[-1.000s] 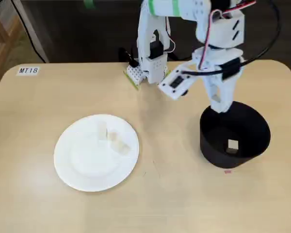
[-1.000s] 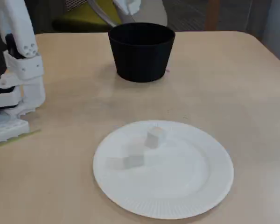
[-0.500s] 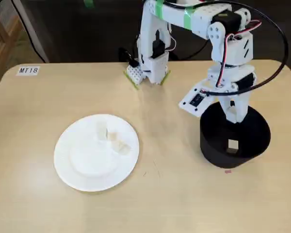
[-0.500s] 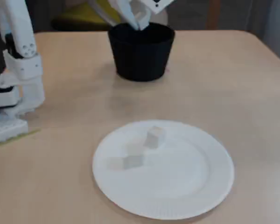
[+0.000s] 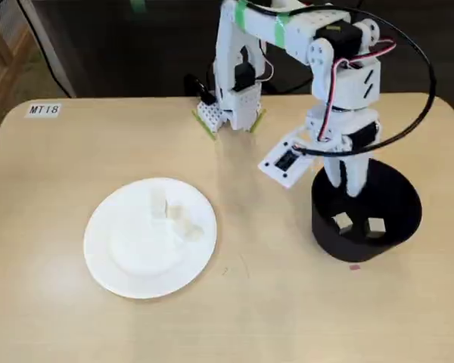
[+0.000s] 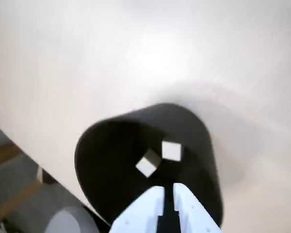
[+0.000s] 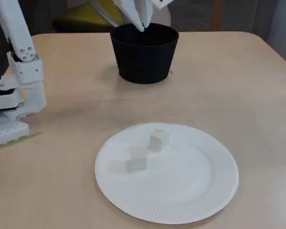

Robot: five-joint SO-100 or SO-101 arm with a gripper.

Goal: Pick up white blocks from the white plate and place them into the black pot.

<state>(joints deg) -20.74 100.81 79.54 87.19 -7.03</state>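
Observation:
The black pot [image 5: 367,227] stands at the right of the table in a fixed view. Two white blocks [image 6: 171,150] lie on its bottom, also seen in a fixed view [image 5: 376,225]. My gripper [image 6: 168,190] hangs over the pot's mouth, pointing down, in both fixed views [image 5: 353,187] [image 7: 142,25]. Its fingers stand almost together and hold nothing. The white plate [image 5: 121,257] lies at the left and carries several white blocks [image 5: 175,217]. In another fixed view the plate [image 7: 190,191] is in front, with one block [image 7: 158,138] lying beside others.
The arm's white base [image 5: 231,106] is clamped at the table's far edge in a fixed view and shows at the left in another fixed view [image 7: 14,109]. A black cable loops beside the arm. A label [image 5: 44,110] is stuck at the far left corner.

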